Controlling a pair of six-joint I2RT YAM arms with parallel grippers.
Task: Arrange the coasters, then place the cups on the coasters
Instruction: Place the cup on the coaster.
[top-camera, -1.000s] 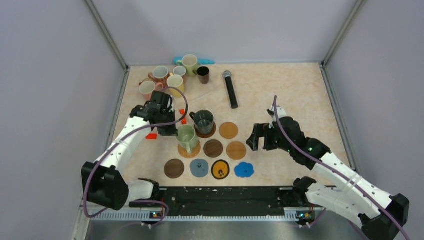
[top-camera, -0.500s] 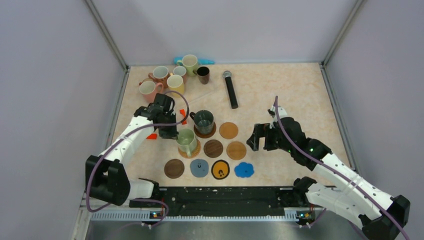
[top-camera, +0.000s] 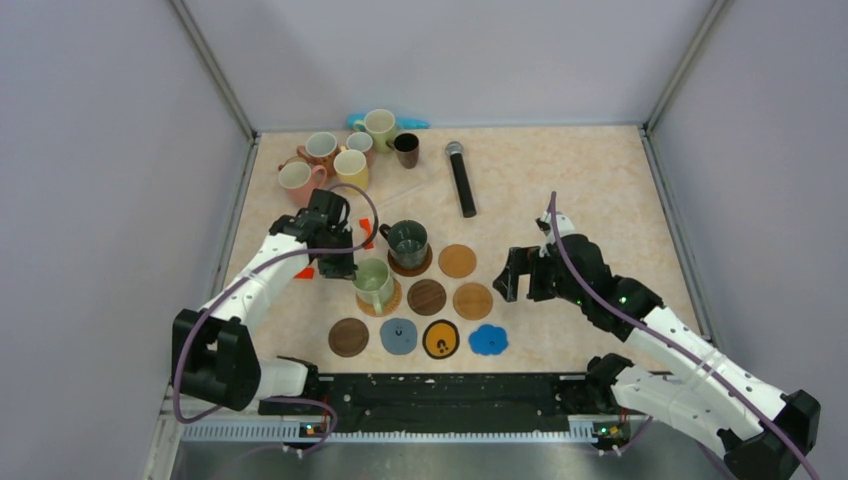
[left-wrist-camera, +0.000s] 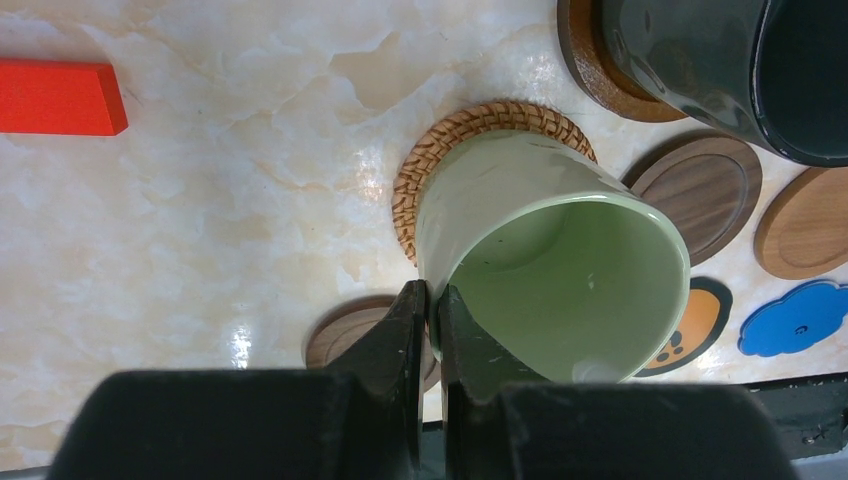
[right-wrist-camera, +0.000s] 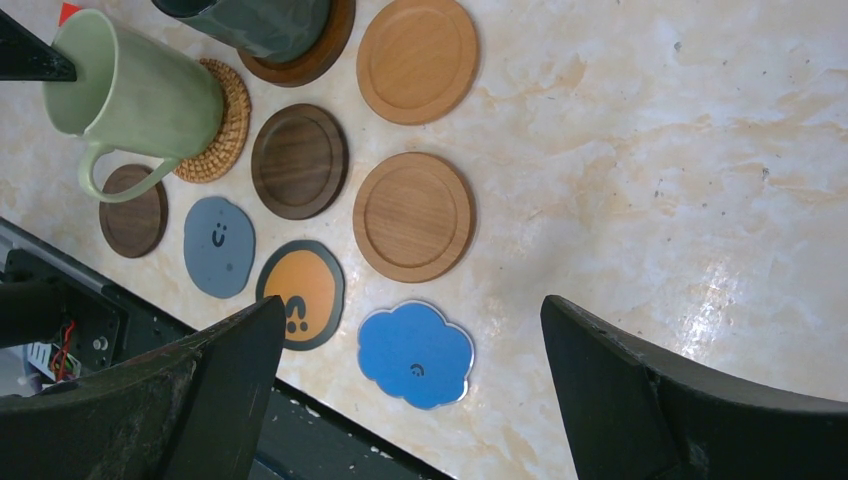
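The marbled table (top-camera: 600, 190) carries everything. The left arm (top-camera: 255, 285) reaches in from the near left corner, and the left gripper (left-wrist-camera: 432, 300) is clenched on the rim of the pale green mug (left-wrist-camera: 540, 240), one finger inside the wall and one outside. The right arm (top-camera: 680, 345) comes from the near right corner. The right gripper (right-wrist-camera: 410, 305) hangs released above the right-hand coasters, its jaws spread wide with nothing between them. A black microphone (top-camera: 461, 178) lies toward the far edge, about mid-width. The pale green mug sits on a woven rattan coaster (left-wrist-camera: 440, 150), handle toward the near edge (whether its base rests flat I cannot tell). Just beyond it a dark green mug (top-camera: 408, 240) stands on a dark wooden coaster (left-wrist-camera: 585, 60). Six more cups crowd the far left corner: two pinkish mugs (top-camera: 295, 178), a yellow mug (top-camera: 351, 166), a small white mug (top-camera: 360, 143), a light green mug (top-camera: 379, 126) and a dark brown cup (top-camera: 407, 149). Bare coasters lie mid-table: two tan wooden coasters (top-camera: 458, 261) and a walnut coaster (top-camera: 427, 296) beside them. Along the near edge runs a row of four, left to right: a dark brown coaster (top-camera: 348, 337), a grey-blue coaster (top-camera: 399, 335), a black-rimmed orange coaster (top-camera: 441, 339) and a blue cloud-shaped coaster (top-camera: 489, 340). A red block (left-wrist-camera: 60, 97) lies left of the pale green mug.
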